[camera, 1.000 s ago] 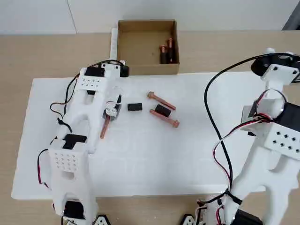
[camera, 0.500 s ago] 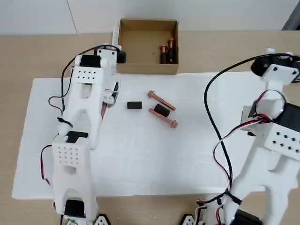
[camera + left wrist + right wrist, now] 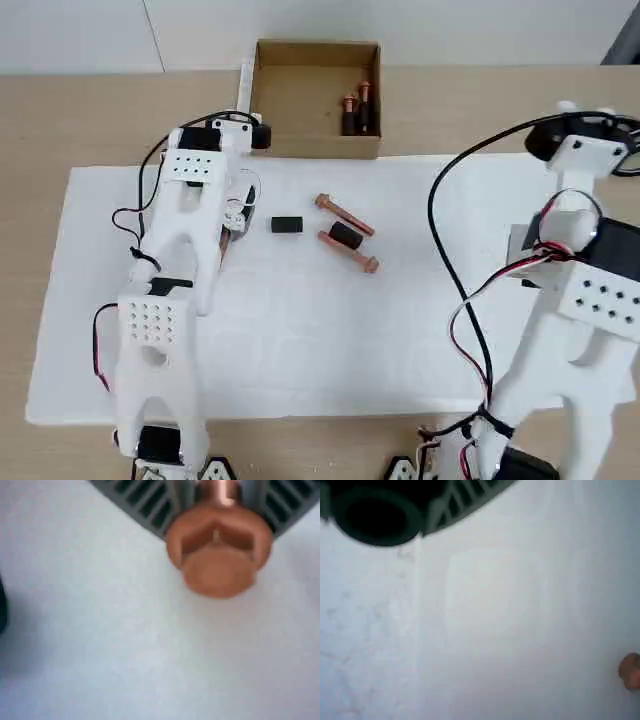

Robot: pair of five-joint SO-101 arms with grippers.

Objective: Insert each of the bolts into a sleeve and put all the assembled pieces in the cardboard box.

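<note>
- Overhead view is giving the layout: a wooden bench (image 3: 100, 120) carrying a white sheet (image 3: 300, 340), with one arm at each side of it.
- Left wrist view is giving the grip close up, looking head-on at a copper bolt (image 3: 218, 555) whose flanged head is facing the camera.
- Right wrist view is looking end-on at a black sleeve (image 3: 372, 517) above the sheet, with a copper tip (image 3: 630, 672) poking in at the picture's edge.
- Left hand (image 3: 232, 225) is clamping the bolt by its shaft, its grey ribbed fingers (image 3: 140, 495) narrowed onto it. It is hanging over the sheet near the box, just beside a loose sleeve (image 3: 286, 224).
- Right hand (image 3: 380, 505) is holding the black sleeve against a grey ribbed finger (image 3: 465, 500), over the right part of the sheet and well apart from the other pieces.
- Cardboard box (image 3: 315, 148) is sitting on the bench at the sheet's far edge. It is holding two assembled pieces (image 3: 350, 115), bolts in dark sleeves, lying side by side near its right wall.
- Lying on the sheet between the arms, past the loose sleeve, are two bare bolts (image 3: 345, 215) and, between them, another loose sleeve (image 3: 350, 243).
</note>
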